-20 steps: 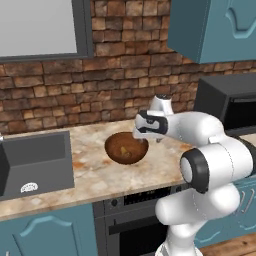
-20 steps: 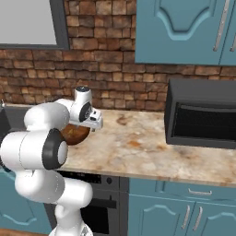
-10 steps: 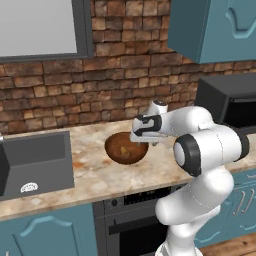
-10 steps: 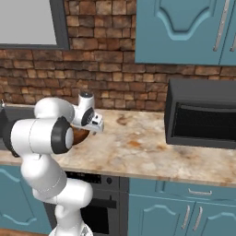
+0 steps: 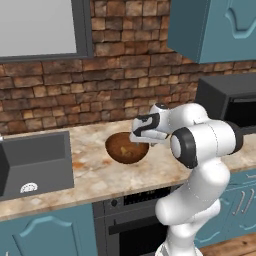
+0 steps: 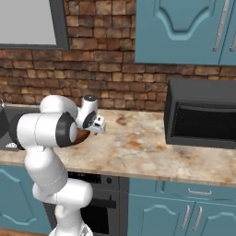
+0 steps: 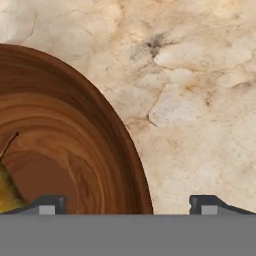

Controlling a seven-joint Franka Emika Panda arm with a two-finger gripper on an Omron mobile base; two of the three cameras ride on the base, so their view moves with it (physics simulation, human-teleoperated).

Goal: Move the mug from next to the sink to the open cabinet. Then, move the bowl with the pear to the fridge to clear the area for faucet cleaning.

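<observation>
The wide dark-brown wooden bowl [image 5: 120,149] sits on the marbled counter to the right of the dark sink [image 5: 36,159]. My gripper [image 5: 143,137] hangs just above the bowl's right rim, jaws open and empty. In the hand view the gripper [image 7: 129,205] straddles that rim: one fingertip [image 7: 48,204] is over the bowl's [image 7: 65,145] inside, the other fingertip [image 7: 210,204] over bare counter. A yellow edge of the pear [image 7: 6,192] shows in the bowl's bottom. From the right base view my arm [image 6: 97,127] covers most of the bowl [image 6: 83,135].
A black microwave [image 5: 231,99] [image 6: 203,113] stands on the counter to the right. Closed teal wall cabinets [image 5: 214,26] hang above it. An oven front [image 5: 131,225] sits under the counter edge. Bare counter [image 6: 133,147] lies between bowl and microwave.
The hand has come down and slightly left, from above the bowl's right side to just over its rim. The jaws have stayed open. The bowl has not moved.
</observation>
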